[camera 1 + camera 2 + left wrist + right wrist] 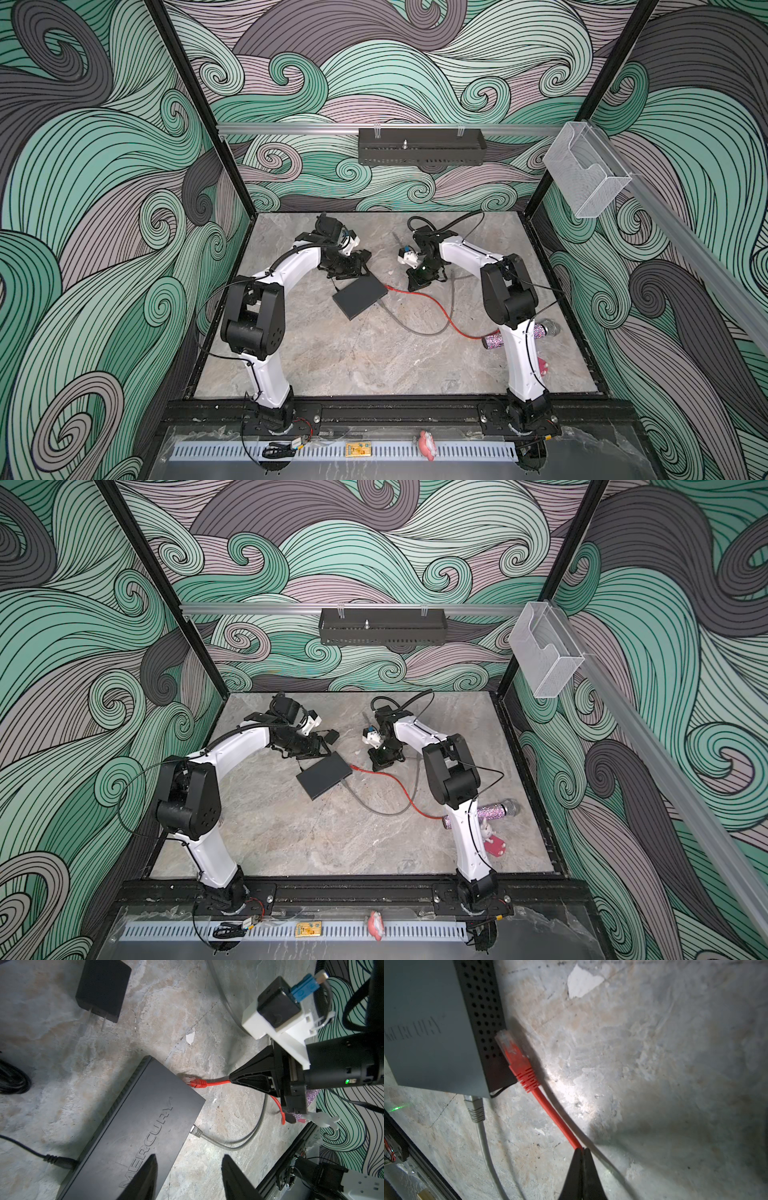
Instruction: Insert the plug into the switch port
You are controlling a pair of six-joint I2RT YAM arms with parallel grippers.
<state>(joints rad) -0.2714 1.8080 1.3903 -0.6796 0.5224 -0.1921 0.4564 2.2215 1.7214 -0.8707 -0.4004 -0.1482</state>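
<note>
Matte-black, the switch (359,297) lies flat on the table (353,365), a grey cable (476,1111) plugged into one edge. Just beyond, the right gripper (581,1150) is clamped on the red cable (556,1118), whose plug (515,1055) rests against the switch's perforated side. Farther back, the left gripper (187,1178) hovers, jaws apart.

Grey marble-look tabletop (353,357) enclosed by green and grey wave-patterned walls (104,166). A small black power adapter cube (102,989) lies far centre, and a thin grey cable (476,1112) curves mid-table. At the right, a purple glitter microphone (494,811) lies beside a small pink-and-white toy figure (493,840)
</note>
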